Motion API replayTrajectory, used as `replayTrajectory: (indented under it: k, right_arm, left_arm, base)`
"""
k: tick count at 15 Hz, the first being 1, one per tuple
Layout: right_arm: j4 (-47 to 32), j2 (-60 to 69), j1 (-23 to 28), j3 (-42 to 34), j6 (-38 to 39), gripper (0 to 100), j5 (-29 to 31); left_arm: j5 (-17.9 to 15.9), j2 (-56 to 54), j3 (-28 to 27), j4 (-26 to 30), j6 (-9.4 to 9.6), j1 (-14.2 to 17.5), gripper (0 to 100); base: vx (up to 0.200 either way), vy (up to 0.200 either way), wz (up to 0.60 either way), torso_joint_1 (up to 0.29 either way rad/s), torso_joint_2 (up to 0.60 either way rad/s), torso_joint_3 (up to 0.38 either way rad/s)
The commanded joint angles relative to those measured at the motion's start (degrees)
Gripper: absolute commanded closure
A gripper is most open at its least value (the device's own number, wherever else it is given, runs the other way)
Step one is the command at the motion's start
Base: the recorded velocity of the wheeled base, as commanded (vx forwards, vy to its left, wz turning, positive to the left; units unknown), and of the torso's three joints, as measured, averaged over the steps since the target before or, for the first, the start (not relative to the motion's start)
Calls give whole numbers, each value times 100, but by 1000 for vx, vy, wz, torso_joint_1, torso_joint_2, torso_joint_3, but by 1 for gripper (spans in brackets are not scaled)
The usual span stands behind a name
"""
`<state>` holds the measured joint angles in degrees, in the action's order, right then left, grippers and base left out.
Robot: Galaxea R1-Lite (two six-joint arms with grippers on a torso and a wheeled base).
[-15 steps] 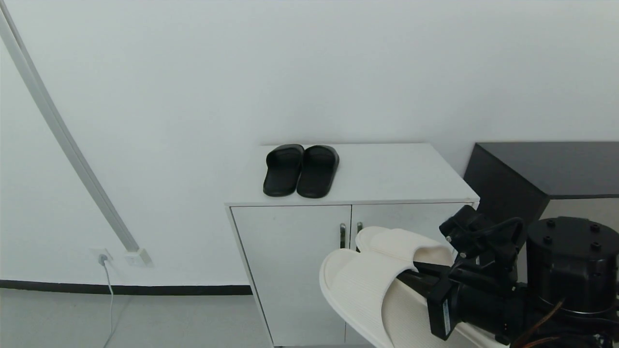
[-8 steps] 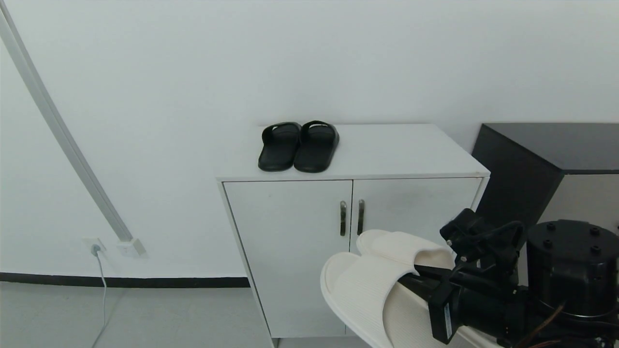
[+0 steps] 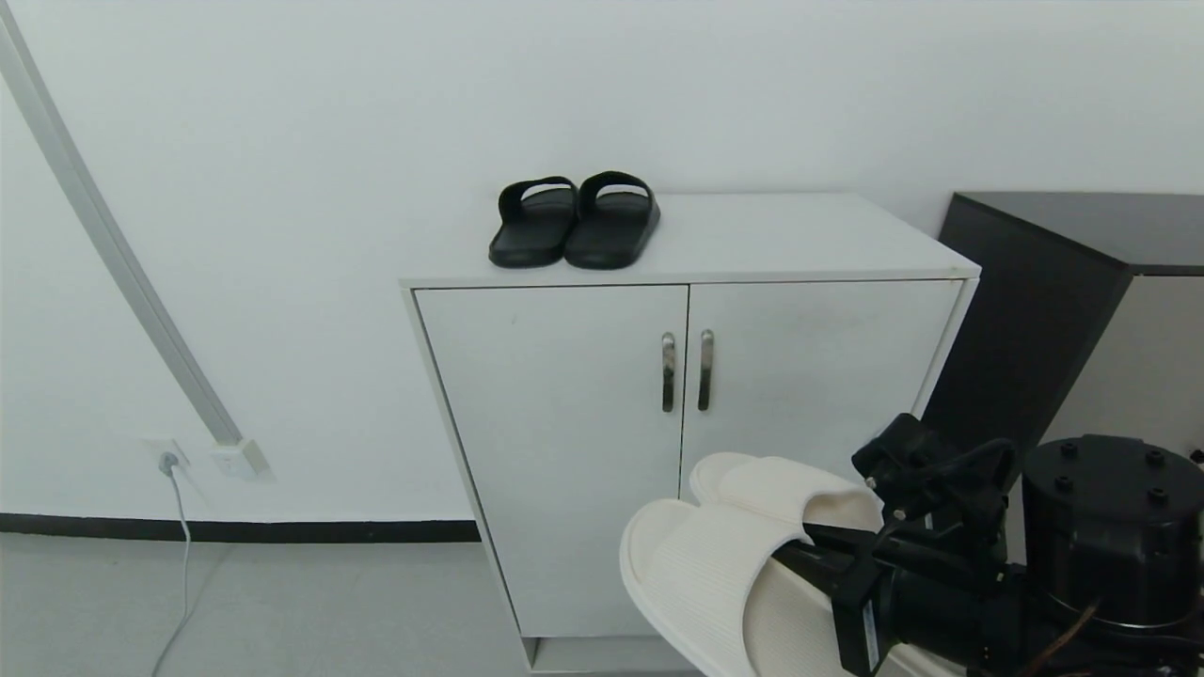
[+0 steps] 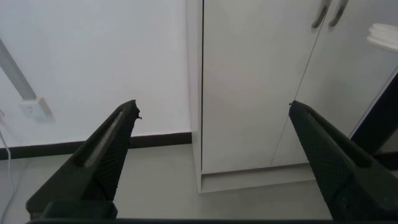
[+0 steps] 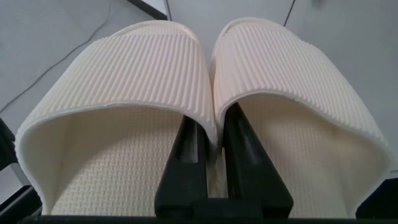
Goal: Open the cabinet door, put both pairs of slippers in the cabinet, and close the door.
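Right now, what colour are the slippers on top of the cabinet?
Plain black slippers, clearest in the head view.

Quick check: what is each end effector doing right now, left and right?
Left end effector: open, holding nothing.
Right end effector: closed on the white slippers, pinching their adjoining sides together.

The cream slippers (image 5: 186, 81), ribbed straps and pebbled insoles, ride the black right gripper (image 5: 211, 127); beyond it, plain black slippers (image 3: 574, 221) atop a white cabinet (image 3: 555, 442), silver handles (image 3: 668, 371).
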<state>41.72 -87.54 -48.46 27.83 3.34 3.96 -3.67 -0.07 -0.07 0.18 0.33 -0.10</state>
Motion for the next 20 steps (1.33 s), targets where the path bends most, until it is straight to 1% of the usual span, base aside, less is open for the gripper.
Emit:
replayTrajectory:
  k: [1, 7, 12, 15, 17, 18, 19, 20]
  right_arm:
    - [3, 9, -15, -15, 0, 100, -1]
    - [3, -9, -15, -67, 0, 100, -1]
    - [3, 27, -15, -173, -88, 100, -9]
    - [3, 18, -15, -182, -88, 100, -9]
    - [3, 18, -15, -173, -97, 100, -1]
    - [12, 35, -6, -182, -88, 100, 34]
    - [12, 79, 3, -190, -88, 100, 34]
    - [21, 123, -6, -225, -88, 100, -1]
  left_arm:
    - [-2, 7, -1, -1, 2, 1, 0]
    - [-20, 7, -1, -1, 2, 1, 0]
    - [-20, 95, -10, 17, 2, 1, 0]
    - [-20, 376, -1, 17, 2, 1, 0]
    - [-20, 333, -1, 17, 11, 1, 0]
    - [-37, 350, -37, -1, 143, -17, 0]
    - [-81, 570, -309, 8, 196, -34, 0]
    - [-90, 1106, -801, 17, 64, -34, 0]
  base:
    - [0, 0, 0, -144, 471, 325]
    - [0, 0, 0, -111, 456, 343]
    - [0, 0, 0, -35, 409, 369]
    - [0, 0, 0, 0, 0, 0]
    - [0, 0, 0, 0, 0, 0]
    - [0, 0, 0, 0, 0, 0]
    - [0, 0, 0, -2, 163, 173]
    - [0, 0, 0, 7, 129, 95]
